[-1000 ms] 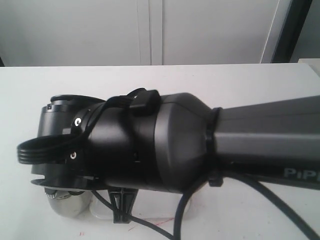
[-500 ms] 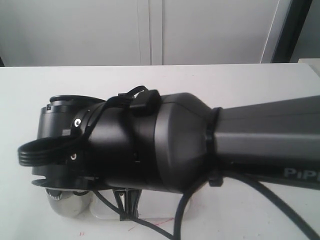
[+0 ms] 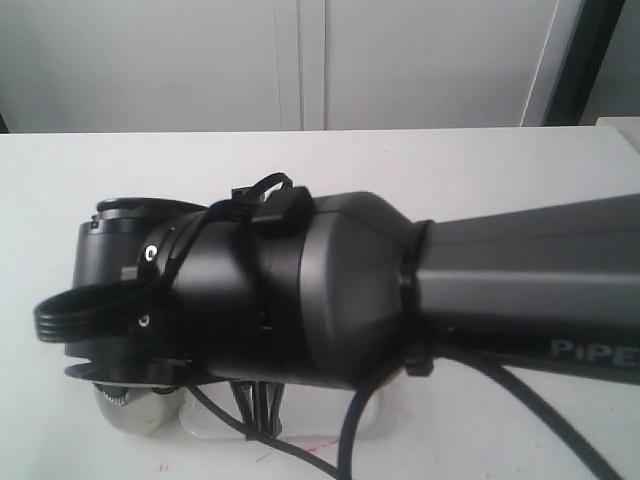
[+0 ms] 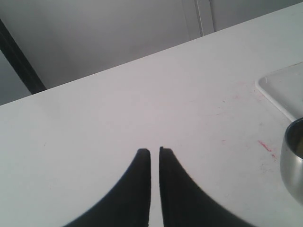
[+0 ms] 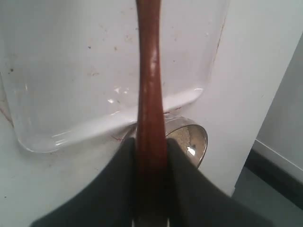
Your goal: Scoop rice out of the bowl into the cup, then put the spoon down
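My right gripper is shut on the handle of the reddish-brown wooden spoon. The handle runs out over a clear tray, and the spoon's oval end is out of frame. Close beside the fingers stands a shiny steel cup with off-white rice inside it. In the exterior view the cup peeks out under the big black right arm. My left gripper is slightly open with nothing in it, over bare table, and the cup is off to one side of it. The bowl is hidden.
A clear plastic tray lies on the white table next to the cup; the tray also shows below the arm, and a corner of the tray is in the left wrist view. The table edge is far behind the cup.
The right arm has shifted slightly over the tray. The cup has stayed where it was.
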